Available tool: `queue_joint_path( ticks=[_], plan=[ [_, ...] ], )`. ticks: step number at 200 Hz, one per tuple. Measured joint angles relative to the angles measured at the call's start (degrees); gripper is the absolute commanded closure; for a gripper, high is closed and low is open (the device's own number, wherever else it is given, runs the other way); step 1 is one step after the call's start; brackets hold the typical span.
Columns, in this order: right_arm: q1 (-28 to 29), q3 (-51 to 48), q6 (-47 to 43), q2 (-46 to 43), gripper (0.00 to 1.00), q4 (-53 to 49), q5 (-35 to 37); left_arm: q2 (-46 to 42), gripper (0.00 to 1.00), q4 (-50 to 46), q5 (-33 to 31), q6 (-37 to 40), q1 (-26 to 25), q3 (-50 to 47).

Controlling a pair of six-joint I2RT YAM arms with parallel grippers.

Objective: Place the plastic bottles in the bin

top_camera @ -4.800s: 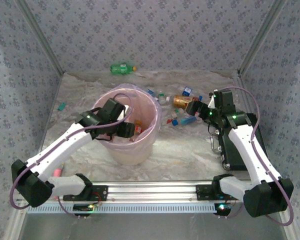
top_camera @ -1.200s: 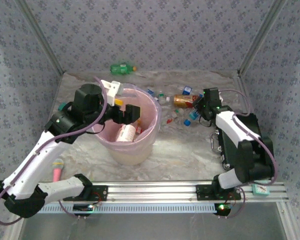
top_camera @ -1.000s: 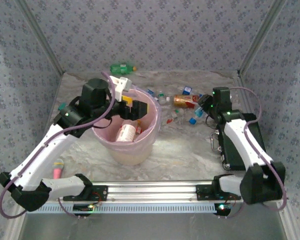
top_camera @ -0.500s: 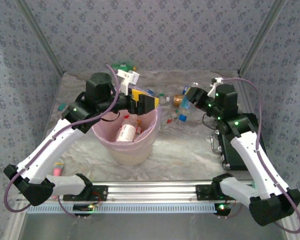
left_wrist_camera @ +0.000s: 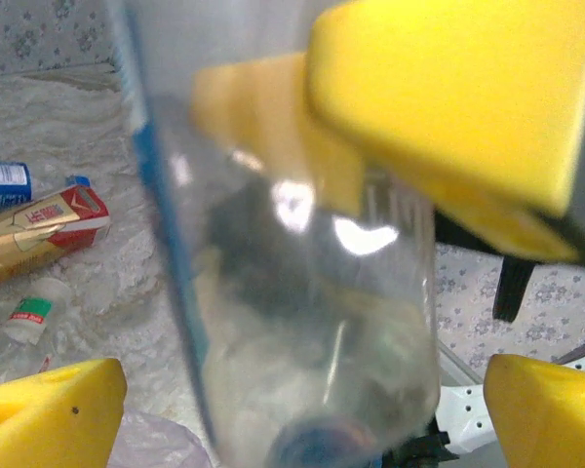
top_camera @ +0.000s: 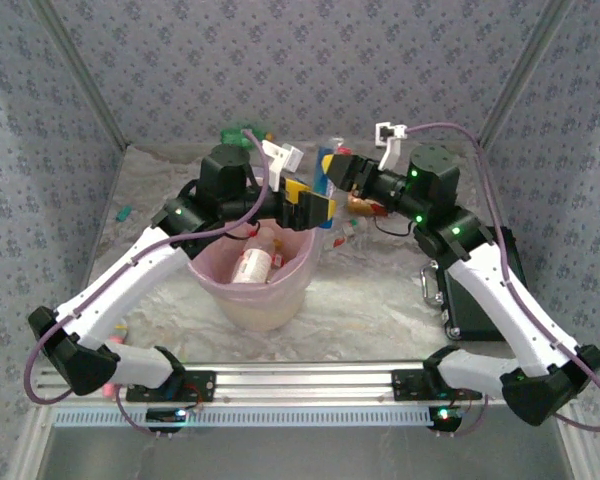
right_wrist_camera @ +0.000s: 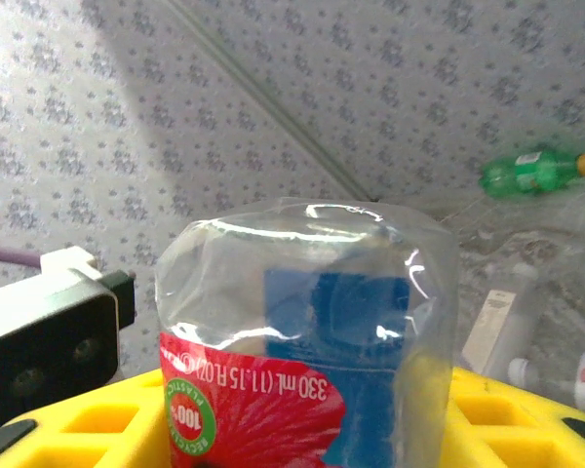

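Your right gripper [top_camera: 336, 170] is pinching a clear plastic bottle [right_wrist_camera: 302, 361] between yellow pads moulded with square pockets, holding it in the air near the far right rim of the bin [top_camera: 270, 300]. The bottle is thin, glossy and slightly dented, with a red label and a blue panel behind it. Seen upside down, the label reads "330 mL (11.15 fl oz)" beside a green-ringed circle marked "100", whose smaller print includes "PLASTIC". Your left gripper [top_camera: 310, 203] faces it over the bin, blocky yellow pads [left_wrist_camera: 49, 409] spread wide on either side of the bottle. Whether they touch it is unclear, since the left wrist view is blurred and cuts the bottle off. The bin is a round beige bucket lined with a filmy pink bag, and a red-labelled bottle [top_camera: 248, 264] lies inside. On the marbled table [top_camera: 370, 290] behind lie an orange-brown bottle [left_wrist_camera: 39, 229], its red and gold label unreadable, and a green bottle [right_wrist_camera: 531, 173] with an orange cap at the foot of the patterned wall
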Motion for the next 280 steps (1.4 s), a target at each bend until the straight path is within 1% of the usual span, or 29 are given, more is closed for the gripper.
queue_joint_path(
  ticks=[21,50,82,100,121,131,145,171,192,210,224,258,280],
  plan=[
    [0.55,0.17,0.0,0.92,0.48,0.7,-0.68,0.33,0.12,1.44,0.17,-0.04,0.0,0.48],
    [0.63,0.39,0.04,1.25,0.48,1.66,-0.85,1.14,0.29,1.55,-0.87,-0.26,0.02,0.76],
    [0.74,1.03,0.24,1.6,0.48,1.97,-0.83,1.4,0.36,1.77,-1.84,-0.26,0.02,0.87],
    [0.76,1.05,0.2,1.73,0.48,2.25,-0.74,1.42,0.46,1.81,-2.01,-0.5,0.02,0.98],
    [0.79,1.05,0.22,2.01,0.47,2.29,-0.61,1.44,0.52,1.92,-2.03,-0.39,0.02,1.05],
    [0.79,1.05,0.22,2.08,0.45,2.32,-0.61,1.46,0.55,1.9,-2.19,-0.44,0.02,1.09],
    [0.79,1.25,0.24,2.23,0.39,2.29,-0.61,1.46,0.58,1.9,-2.21,-0.48,0.02,1.09],
    [0.81,1.84,0.28,2.84,0.21,2.27,-0.72,1.46,0.6,1.75,-2.58,-0.44,0.02,1.49],
    [1.27,2.86,-0.04,3.19,0.13,1.66,-0.83,1.51,0.62,1.57,-2.64,-0.37,0.0,1.95],
    [0.98,4.5,-1.18,3.19,0.1,-0.35,-0.66,1.51,0.64,1.05,-2.84,-0.07,0.02,2.29],
    [-0.33,6.01,-2.03,3.17,0.09,-2.05,-0.31,1.49,0.67,-0.13,-3.04,0.02,0.02,2.75],
    [-6.4,6.84,-3.13,1.4,0.08,-4.46,0.79,1.31,0.7,-4.15,-4.33,0.87,0.42,4.42],
    [-9.92,5.92,-3.96,-0.85,0.09,-6.45,2.14,0.22,0.75,-9.2,-5.79,2.12,1.25,6.47]
  ],
)
